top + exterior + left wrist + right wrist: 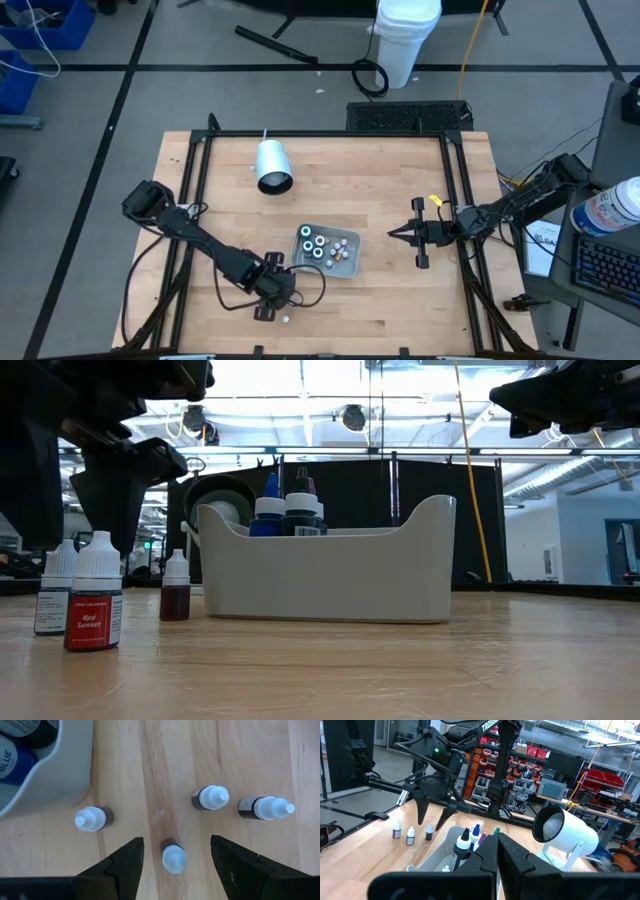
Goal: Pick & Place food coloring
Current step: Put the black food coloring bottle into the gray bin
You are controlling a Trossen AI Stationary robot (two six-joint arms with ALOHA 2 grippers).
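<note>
Several small food coloring bottles with white caps stand on the wood near the table's near edge, beside the grey tray [345,262]. My left gripper [176,839] is open and points down over them, its fingers on either side of one bottle [173,856] without touching it. Three others stand around it [93,818] [210,797] [265,807]. In the low view they stand left of the tray [93,595] [175,588]. More bottles [318,245] stand upright inside the tray. My right gripper [393,234] is shut and hovers right of the tray.
A big white lamp stands on its base toward the far left of the table. Black frame rails [195,180] run along the table's edges. Bare wood lies between the tray and my right gripper.
</note>
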